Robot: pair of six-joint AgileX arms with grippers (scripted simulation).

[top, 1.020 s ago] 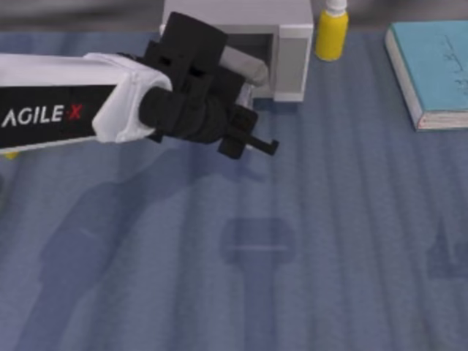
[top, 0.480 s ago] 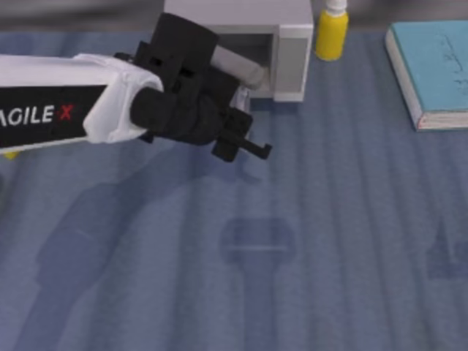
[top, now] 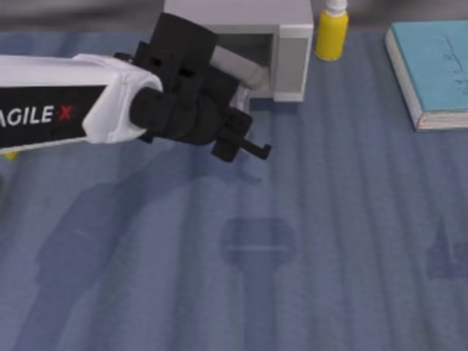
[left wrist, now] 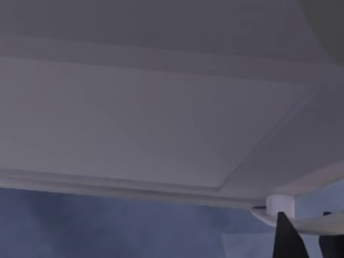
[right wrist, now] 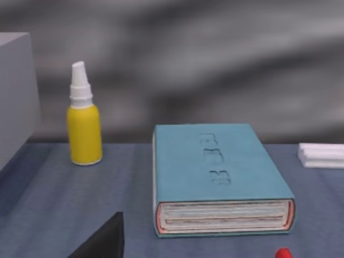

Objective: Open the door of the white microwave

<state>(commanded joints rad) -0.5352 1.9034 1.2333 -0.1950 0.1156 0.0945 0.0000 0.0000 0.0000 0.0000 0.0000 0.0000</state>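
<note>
The white microwave [top: 281, 44] sits at the back edge of the desk [top: 329, 219], a bit left of centre; its door [top: 238, 67] is swung partly open, angled out toward the front-left. The left hand [top: 245, 142] is right in front of the microwave at the door's free edge, with the door just behind it. Can't tell whether its fingers are clenched or released. Yellow bottle [top: 331, 29] stands just right of the microwave; blue book [top: 431, 69] lies further right. Right arm isn't visible from above.
</note>
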